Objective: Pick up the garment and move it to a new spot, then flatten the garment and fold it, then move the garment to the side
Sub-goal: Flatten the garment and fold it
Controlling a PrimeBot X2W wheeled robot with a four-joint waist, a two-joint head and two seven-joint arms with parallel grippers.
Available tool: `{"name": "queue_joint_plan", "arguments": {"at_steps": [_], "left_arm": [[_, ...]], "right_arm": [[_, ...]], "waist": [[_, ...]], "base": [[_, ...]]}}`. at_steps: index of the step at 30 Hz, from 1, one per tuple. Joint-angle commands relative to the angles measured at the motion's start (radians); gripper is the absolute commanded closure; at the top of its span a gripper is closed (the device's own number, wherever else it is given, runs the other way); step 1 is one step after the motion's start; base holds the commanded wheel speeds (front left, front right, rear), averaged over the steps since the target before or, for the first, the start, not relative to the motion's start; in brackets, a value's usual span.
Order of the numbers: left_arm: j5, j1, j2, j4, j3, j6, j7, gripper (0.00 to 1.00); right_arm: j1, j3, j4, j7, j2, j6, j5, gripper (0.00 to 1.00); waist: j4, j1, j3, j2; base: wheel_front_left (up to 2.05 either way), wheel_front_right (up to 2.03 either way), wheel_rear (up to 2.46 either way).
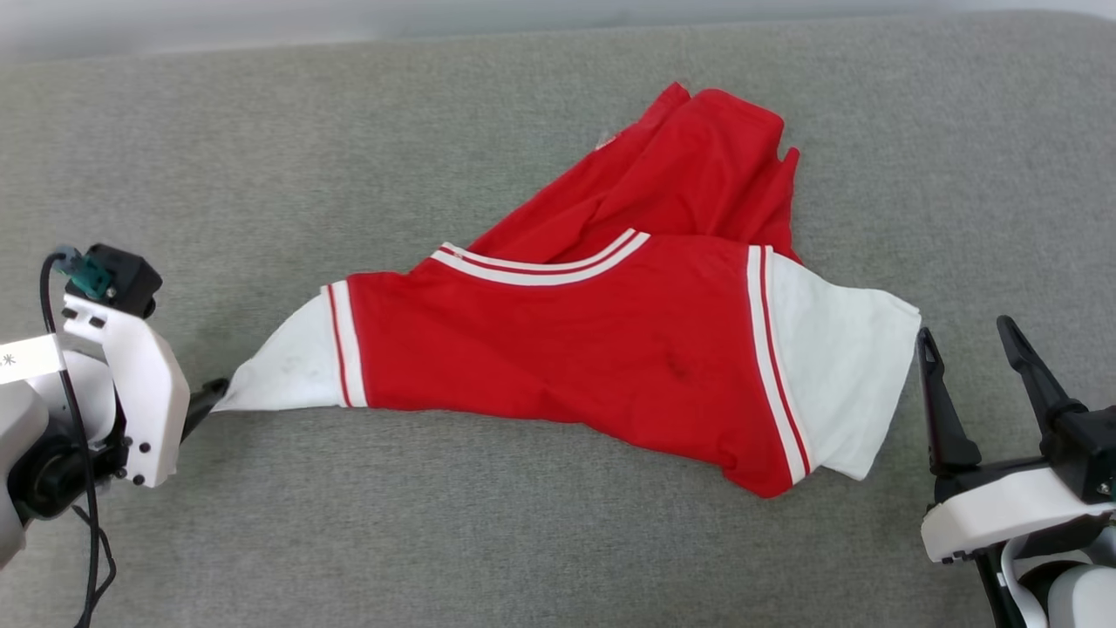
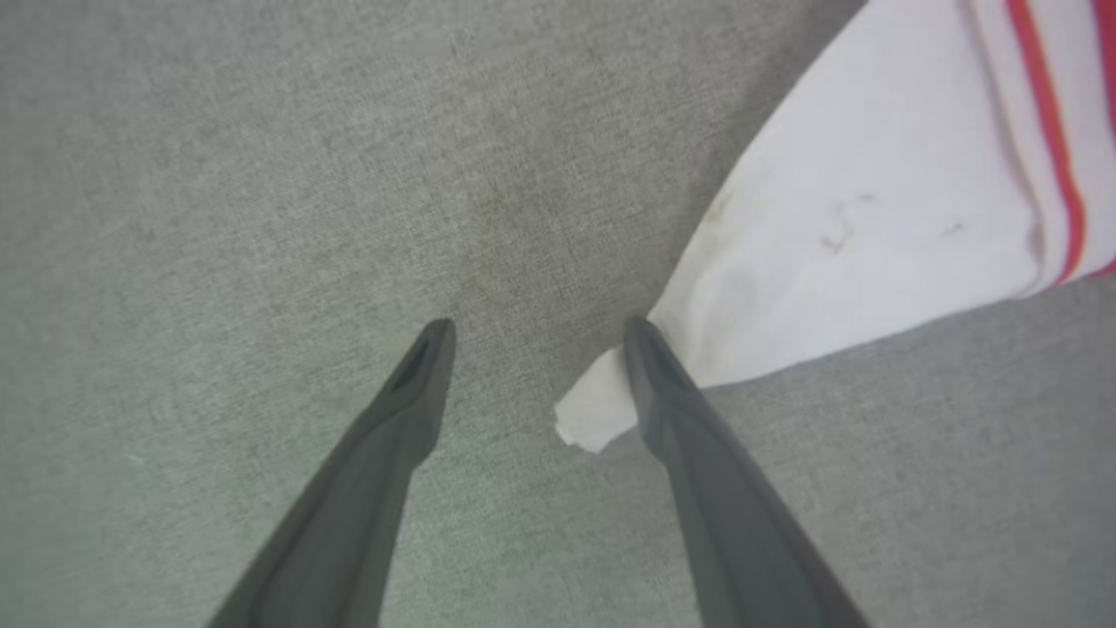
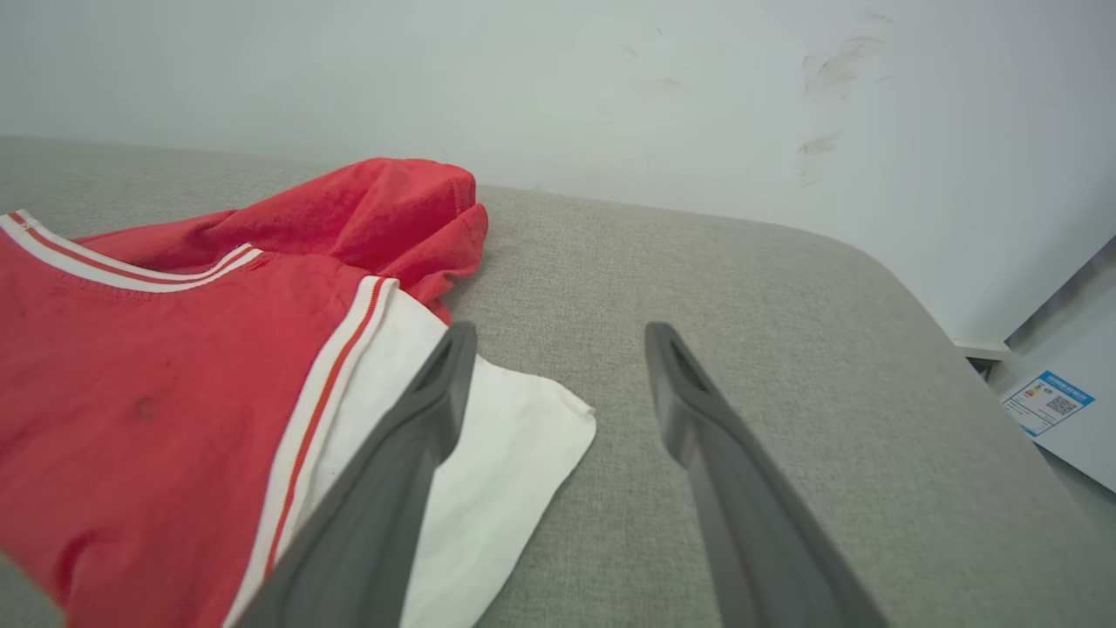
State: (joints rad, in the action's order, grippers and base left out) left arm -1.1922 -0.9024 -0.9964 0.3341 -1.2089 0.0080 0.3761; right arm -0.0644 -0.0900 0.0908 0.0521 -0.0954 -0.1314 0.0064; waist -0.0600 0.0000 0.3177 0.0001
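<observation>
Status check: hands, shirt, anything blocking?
Left hand open at white sleeve tip; right hand open beside other sleeve. Red jersey T-shirt unheld, rumpled on grey cushion. Nothing blocking.

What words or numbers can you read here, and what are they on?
Blue sticker on the pale board: print and a square code, too small to read.
White tag at the head view's left edge: one small dark mark, too blurred to read.
The garment: no lettering on the side showing.
</observation>
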Motion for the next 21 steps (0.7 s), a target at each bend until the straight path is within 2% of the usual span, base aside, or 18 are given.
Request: {"name": "queue_joint_plan", "arguments": {"at_steps": [1, 14, 21], "left_arm": [[-0.003, 0.016, 0.010, 0.015, -0.003, -0.001, 0.006, 0.00], [-0.036, 0.064, 0.084, 0.120, -0.028, -0.061, 0.034, 0.00], [-0.038, 0.012, 0.061, 0.125, 0.003, -0.072, 0.012, 0.00]], "right_arm": [[-0.016, 0.002, -0.001, 0.003, -0.001, 0.001, 0.001, 0.00], [-0.039, -0.004, -0.010, 0.006, -0.008, 0.001, -0.002, 0.00], [-0.036, 0.001, -0.020, 0.011, -0.009, 0.001, -0.001, 0.00]], "waist": [[-0.011, 0.0000, 0.012, -0.0001], [-0.026, 0.0000, 0.031, -0.0001], [-0.022, 0.0000, 0.014, -0.0001]], "base": [[0.00, 0.00, 0.00], [0.00, 0.00, 0.00], [0.00, 0.00, 0.00]]}}
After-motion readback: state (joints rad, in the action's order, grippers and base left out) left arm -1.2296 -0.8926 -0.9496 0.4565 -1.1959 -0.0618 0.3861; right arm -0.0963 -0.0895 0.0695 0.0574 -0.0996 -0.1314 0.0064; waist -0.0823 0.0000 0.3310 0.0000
